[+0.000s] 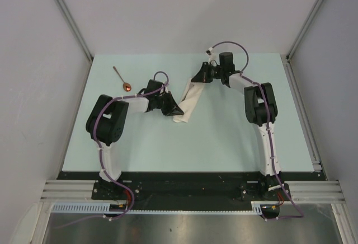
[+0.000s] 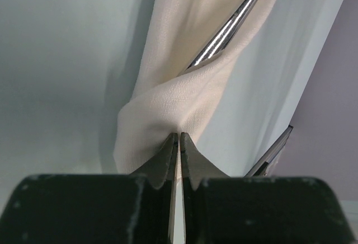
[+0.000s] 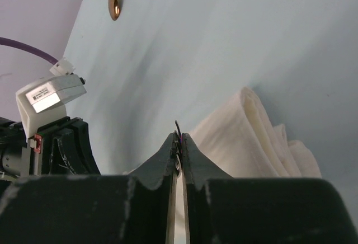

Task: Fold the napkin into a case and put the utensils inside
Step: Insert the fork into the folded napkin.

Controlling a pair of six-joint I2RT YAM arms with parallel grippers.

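Note:
The cream-white napkin, folded into a narrow case (image 1: pixel 188 102), lies slanted at the table's middle. My left gripper (image 1: pixel 177 111) is shut on the case's near end; in the left wrist view its jaws (image 2: pixel 179 137) pinch the cloth edge (image 2: pixel 168 93). The silver fork (image 2: pixel 228 30) runs into the cloth from the far side. My right gripper (image 1: pixel 198 79) is at the case's far end, shut on the fork's thin metal end (image 3: pixel 177 127), with the cloth (image 3: pixel 246 137) just beside its jaws. The copper-bowled spoon (image 1: pixel 122 79) lies apart at the far left, and it also shows in the right wrist view (image 3: pixel 114 3).
The pale green table (image 1: pixel 224 137) is bordered by grey walls and metal rails at the left and right edges (image 1: pixel 302 109). The left arm's wrist and camera housing (image 3: pixel 50 95) sit close to the right gripper.

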